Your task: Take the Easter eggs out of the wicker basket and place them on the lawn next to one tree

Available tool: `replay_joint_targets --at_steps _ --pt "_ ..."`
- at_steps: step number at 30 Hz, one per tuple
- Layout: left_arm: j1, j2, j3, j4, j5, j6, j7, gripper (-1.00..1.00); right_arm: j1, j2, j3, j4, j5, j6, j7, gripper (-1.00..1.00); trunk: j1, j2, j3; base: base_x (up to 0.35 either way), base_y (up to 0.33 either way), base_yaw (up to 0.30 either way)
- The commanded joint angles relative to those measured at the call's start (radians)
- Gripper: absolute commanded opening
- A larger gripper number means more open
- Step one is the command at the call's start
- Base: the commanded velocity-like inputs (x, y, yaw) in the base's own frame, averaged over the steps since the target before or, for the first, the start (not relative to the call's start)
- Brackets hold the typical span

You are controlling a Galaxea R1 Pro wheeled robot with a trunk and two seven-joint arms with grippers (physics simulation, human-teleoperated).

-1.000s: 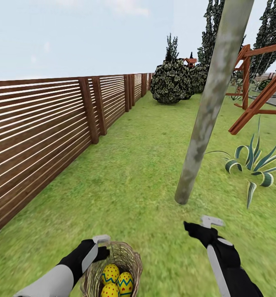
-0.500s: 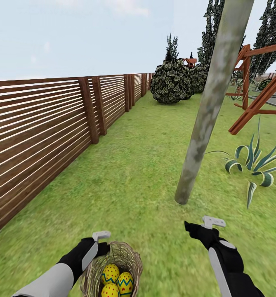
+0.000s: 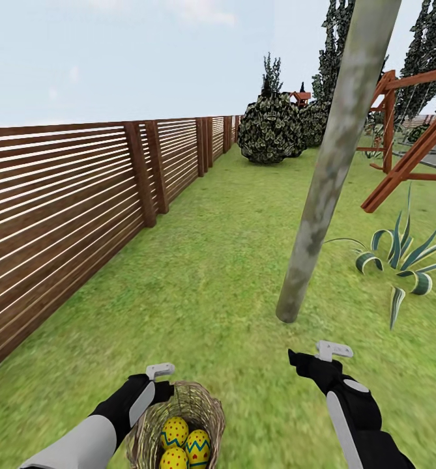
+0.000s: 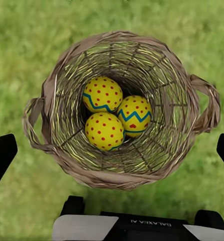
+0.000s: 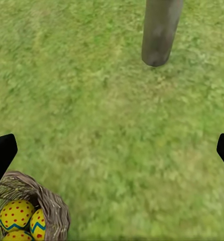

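Three Easter eggs [image 4: 111, 114] clustered inside wicker basket [image 4: 51, 90] on lawn [image 3: 198, 293], near tree [image 3: 322, 189]. Left hand [image 4: 112, 150] spread above basket; right hand [image 5: 112, 150] spread, empty. Upside-down "GALAXEA" lettering on wrist.

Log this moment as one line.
eggs: three in basket | left hand: open above basket | right hand: open, empty | tree: ahead

The only lettering I can read is "GALAXEA AI", printed upside down in white on the dark body of my left gripper [image 4: 112, 150], just behind its fingers. Nothing else I see carries text.
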Motion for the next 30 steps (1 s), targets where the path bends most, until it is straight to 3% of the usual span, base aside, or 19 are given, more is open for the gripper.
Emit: replay_joint_targets --at_steps 1,12,30 --pt "-0.001 0.001 -0.007 -0.002 0.011 0.004 0.008 1.00 -0.001 0.001 -0.001 -0.001 -0.011 0.004 -0.007 1.00 0.001 -0.002 -0.002 0.000 0.000 0.000" --pt "-0.001 0.001 -0.007 -0.002 0.012 0.007 0.006 1.00 -0.001 0.001 0.001 -0.001 -0.011 0.004 -0.007 1.00 0.001 -0.002 -0.002 0.000 0.000 0.000" --pt "-0.001 0.002 -0.007 -0.001 0.014 0.010 0.003 1.00 -0.001 0.001 0.017 -0.004 -0.011 0.003 -0.007 1.00 0.070 -0.128 -0.059 0.000 0.000 0.000"
